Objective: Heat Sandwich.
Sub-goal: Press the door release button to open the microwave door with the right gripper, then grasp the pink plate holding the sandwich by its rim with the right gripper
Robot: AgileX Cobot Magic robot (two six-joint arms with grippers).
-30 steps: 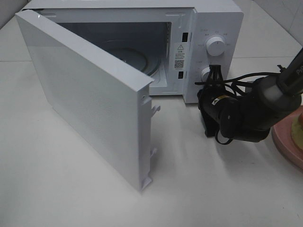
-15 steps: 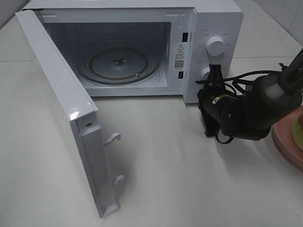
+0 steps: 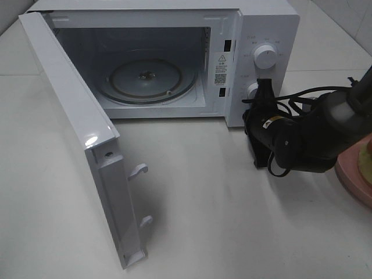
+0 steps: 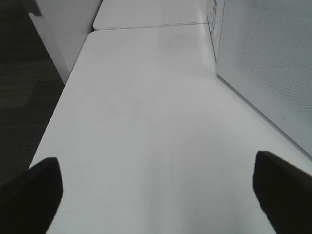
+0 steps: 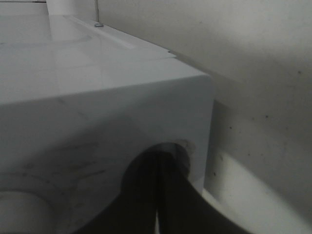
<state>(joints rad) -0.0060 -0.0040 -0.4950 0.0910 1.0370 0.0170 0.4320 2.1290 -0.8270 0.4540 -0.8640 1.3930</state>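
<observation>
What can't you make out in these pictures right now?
- Sandwich: cut off by the right edge of the exterior high view; only a yellowish sliver shows on the pink plate.
- Microwave's lower knob: mostly behind the right gripper in the same view.
- Panel lettering: too small to read.
- Left gripper: outside the exterior view; its wrist view shows only two tips.

The high camera looked down from the front onto the worktop (image 3: 232, 221) and the open microwave (image 3: 267, 23). The left wrist camera sat low and looked along the worktop, past the outside of the door (image 4: 263, 63). The right wrist camera was very close to the microwave's front corner. All three saw the microwave.
</observation>
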